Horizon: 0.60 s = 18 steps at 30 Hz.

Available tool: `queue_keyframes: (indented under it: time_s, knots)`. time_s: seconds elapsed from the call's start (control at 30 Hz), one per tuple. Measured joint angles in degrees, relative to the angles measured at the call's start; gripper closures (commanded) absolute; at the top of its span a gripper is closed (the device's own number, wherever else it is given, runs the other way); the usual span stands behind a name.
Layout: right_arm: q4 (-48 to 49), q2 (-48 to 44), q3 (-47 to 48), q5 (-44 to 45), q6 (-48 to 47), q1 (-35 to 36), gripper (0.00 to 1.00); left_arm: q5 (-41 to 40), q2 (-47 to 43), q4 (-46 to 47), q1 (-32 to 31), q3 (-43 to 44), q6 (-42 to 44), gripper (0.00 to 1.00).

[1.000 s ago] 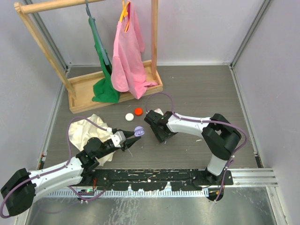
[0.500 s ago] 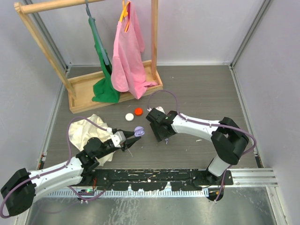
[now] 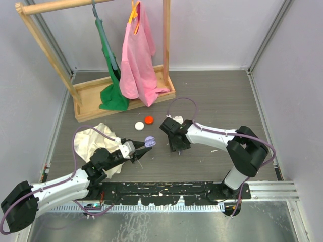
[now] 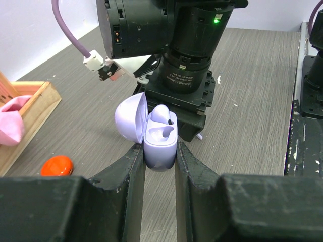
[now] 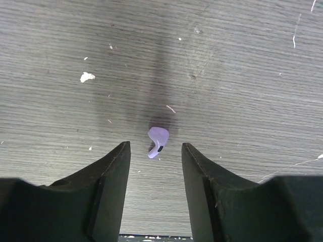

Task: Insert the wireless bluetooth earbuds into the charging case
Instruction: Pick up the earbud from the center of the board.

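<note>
On the gray, wood-grained table [image 3: 217,101], scuffed and flecked with white specks, the left gripper [image 4: 159,151] is clamped narrowly on the charging case [image 4: 160,143], one finger on each side of its base. The case is lifted off the table with its lid hinged open, and one earbud [image 4: 160,113] sits in a slot inside. The second earbud [image 5: 157,141] lies loose on the bare table. The right gripper [image 5: 154,151] points down over it, with its fingers spread wide on either side and not touching it.

Plain pale walls [image 3: 212,30] close in the table on three sides. At the back left stands a wooden rack [image 3: 165,40], with a pink garment [image 3: 137,60] and a green garment [image 3: 113,96] hanging into its tray. A red cap [image 3: 149,120] and a white cap [image 3: 139,126] lie just beside each other in front of the rack. A crumpled cream cloth [image 3: 93,138] lies by the left arm. A metal rail [image 3: 262,189] runs along the near edge.
</note>
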Motion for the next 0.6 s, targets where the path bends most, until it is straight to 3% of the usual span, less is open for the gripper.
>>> queue_keyframes:
  time_s: [0.6]
  knots:
    - [2.29,0.90,-1.36,-4.28,1.60,-3.87,0.62,0.07,0.00,0.00,0.00,0.00,0.00,1.00]
